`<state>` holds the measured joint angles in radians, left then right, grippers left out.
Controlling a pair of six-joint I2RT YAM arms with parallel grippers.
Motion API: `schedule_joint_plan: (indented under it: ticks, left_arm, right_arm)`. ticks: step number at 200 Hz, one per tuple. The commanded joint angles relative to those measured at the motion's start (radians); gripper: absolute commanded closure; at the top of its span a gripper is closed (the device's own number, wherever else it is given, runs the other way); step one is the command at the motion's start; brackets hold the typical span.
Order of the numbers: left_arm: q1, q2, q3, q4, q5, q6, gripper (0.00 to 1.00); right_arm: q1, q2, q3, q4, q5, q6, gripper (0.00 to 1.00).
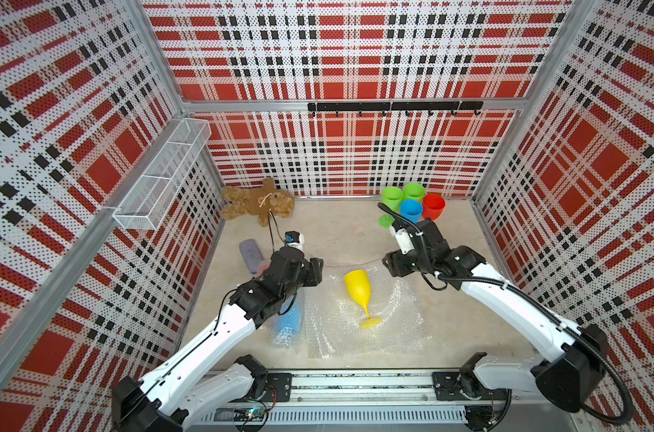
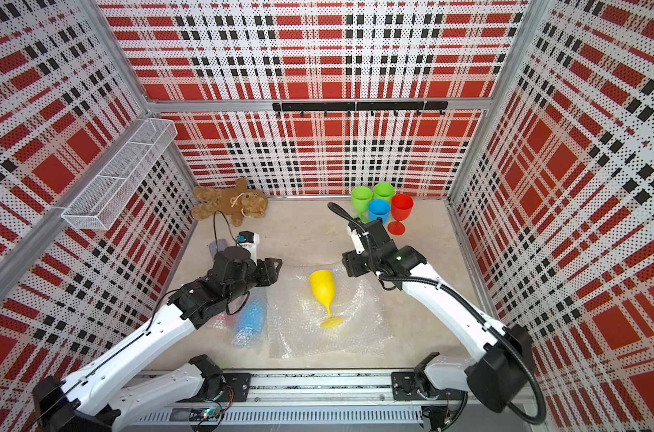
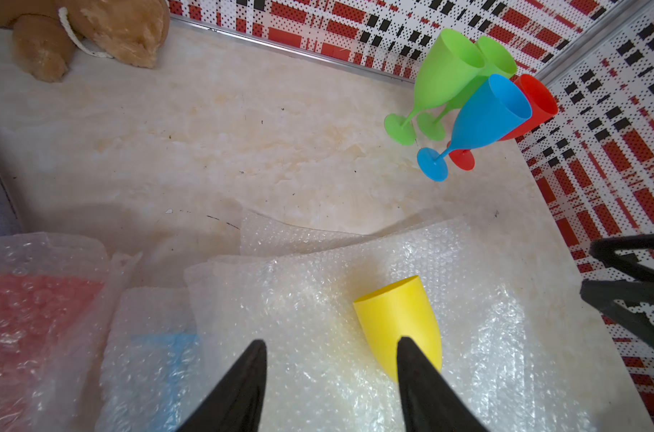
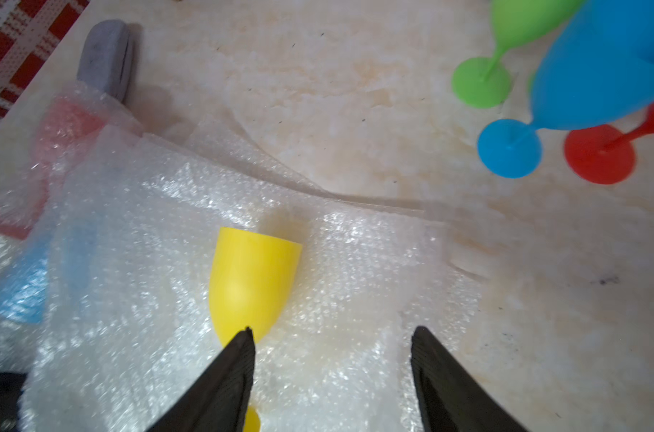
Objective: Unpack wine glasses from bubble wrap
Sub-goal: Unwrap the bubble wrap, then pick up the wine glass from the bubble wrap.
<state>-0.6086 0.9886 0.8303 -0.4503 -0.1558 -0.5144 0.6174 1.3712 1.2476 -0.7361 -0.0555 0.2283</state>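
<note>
since the yellow goblet [image 1: 358, 288] lies bare on its side on the opened bubble wrap sheet [image 1: 396, 329] in the middle of the table [image 1: 336, 239], mouth toward the back wall [image 1: 336, 161] and foot pointing the other way, what seems left for you here is to lift it and stand it up. your left gripper [image 3: 331, 340] and right gripper [image 4: 333, 329] hang one on either flank of it, jaws spread and gripping nothing. take it with the right, which is nearer the two green goblets [image 1: 392, 198], the blue goblet [image 1: 411, 210] and the red goblet [image 1: 433, 206] standing upright in the far right corner. come down across the lower bowl, where it narrows toward the stem, and square the jaws to it so the smooth plastic is less likely to squirt out; keep the tips off the sheet, or the wrap may rise with it. if it clings, pin a free edge with the left. turn the foot down on the way and set it on bare table near the group but clear of their crowded feet. the wrapped blue goblet [image 1: 289, 321] and wrapped red goblet [image 3: 30, 299] wait under your left arm [image 1: 220, 329], near the grey case [image 1: 249, 254].
</note>
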Motion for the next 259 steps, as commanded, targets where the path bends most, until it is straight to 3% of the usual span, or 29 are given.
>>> schedule_joint_plan:
  ticks: [1, 26, 73, 119, 169, 259]
  left_arm:
    - [0.016, -0.006, -0.043, 0.074, 0.028, 0.048, 0.42]
    - [0.031, -0.041, -0.073, 0.124, 0.067, 0.054, 0.41]
    - [0.031, -0.052, -0.097, 0.171, 0.076, 0.076, 0.41]
    - [0.075, -0.084, -0.113, 0.199, 0.168, 0.071, 0.41]
    - [0.087, -0.125, -0.121, 0.206, 0.179, 0.073, 0.42]
    - [0.115, -0.117, -0.125, 0.214, 0.206, 0.073, 0.43]
  right_arm:
    - [0.047, 0.147, 0.136, -0.179, -0.169, -0.038, 0.29]
    - [0.083, 0.354, 0.337, -0.340, -0.161, -0.054, 0.28]
    - [0.101, 0.570, 0.506, -0.468, -0.191, -0.067, 0.22]
    - [0.123, 0.674, 0.566, -0.515, -0.193, -0.053, 0.18]
    - [0.123, 0.803, 0.612, -0.520, -0.228, -0.048, 0.09]
    - [0.124, 0.894, 0.651, -0.496, -0.227, -0.046, 0.12]
